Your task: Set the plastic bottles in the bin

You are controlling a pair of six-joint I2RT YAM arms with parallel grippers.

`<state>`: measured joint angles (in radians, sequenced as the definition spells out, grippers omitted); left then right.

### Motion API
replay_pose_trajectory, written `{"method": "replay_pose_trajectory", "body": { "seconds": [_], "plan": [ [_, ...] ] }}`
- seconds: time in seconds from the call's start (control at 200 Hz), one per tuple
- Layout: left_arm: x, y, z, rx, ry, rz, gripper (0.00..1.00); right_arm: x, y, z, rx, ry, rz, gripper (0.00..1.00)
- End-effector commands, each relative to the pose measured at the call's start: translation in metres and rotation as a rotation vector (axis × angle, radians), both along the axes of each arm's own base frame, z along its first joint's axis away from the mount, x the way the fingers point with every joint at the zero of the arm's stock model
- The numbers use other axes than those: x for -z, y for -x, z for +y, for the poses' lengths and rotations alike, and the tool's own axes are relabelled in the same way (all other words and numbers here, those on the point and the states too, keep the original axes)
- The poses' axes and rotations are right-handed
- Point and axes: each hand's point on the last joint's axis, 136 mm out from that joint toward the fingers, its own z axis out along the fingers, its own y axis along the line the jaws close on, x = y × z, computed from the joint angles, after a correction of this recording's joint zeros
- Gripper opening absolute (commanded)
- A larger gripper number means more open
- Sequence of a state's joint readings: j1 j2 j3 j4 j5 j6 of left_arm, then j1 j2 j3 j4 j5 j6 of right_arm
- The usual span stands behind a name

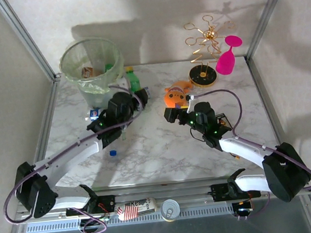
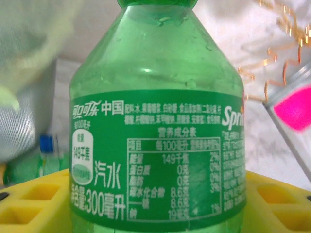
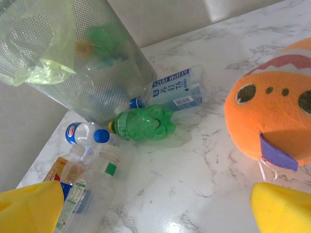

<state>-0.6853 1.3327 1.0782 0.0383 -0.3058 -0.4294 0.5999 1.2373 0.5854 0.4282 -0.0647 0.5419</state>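
Left gripper is partly closed on a green bottle, yellow pads flanking its label, just beside the bin at the tabletop's far left corner; carrying step, I judge; next it must rise over the rim and let go.

Left arm and right arm: white link shells, black joint housings, black bases. Purple cable loops along each. Green lights at the wrists. Left tool pads yellow with square pockets; right tool pads plain yellow.
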Motion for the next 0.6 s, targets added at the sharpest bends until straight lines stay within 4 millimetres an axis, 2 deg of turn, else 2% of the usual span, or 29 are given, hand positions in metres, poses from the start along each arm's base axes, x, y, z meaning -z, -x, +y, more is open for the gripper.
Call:
{"method": "replay_pose_trajectory", "body": {
  "seconds": [0.0,0.05,0.16,0.325,0.501,0.596],
  "plan": [
    [-0.055,-0.034,0.011,-0.021,0.028,-0.14,0.49,-0.007,0.002,0.007,-0.044,-0.026,-0.03,0.99],
    [-0.068,-0.049,0.016,-0.029,0.039,-0.161,0.49,-0.007,0.003,0.009,-0.056,-0.027,-0.027,0.99],
    [-0.082,-0.084,0.031,-0.075,-0.002,-0.161,0.49,-0.006,0.003,0.013,-0.072,-0.03,-0.023,0.99],
    [-0.085,-0.13,0.067,-0.15,-0.092,-0.118,0.49,-0.007,0.005,0.011,-0.071,-0.016,-0.021,0.99],
    [-0.092,-0.158,0.11,-0.221,-0.162,-0.078,0.49,-0.008,0.006,0.005,-0.054,0.015,-0.03,0.99],
    [-0.089,-0.169,0.127,-0.243,-0.18,-0.047,0.49,-0.006,0.006,0.002,-0.045,0.028,-0.026,0.99]
  ]
}}
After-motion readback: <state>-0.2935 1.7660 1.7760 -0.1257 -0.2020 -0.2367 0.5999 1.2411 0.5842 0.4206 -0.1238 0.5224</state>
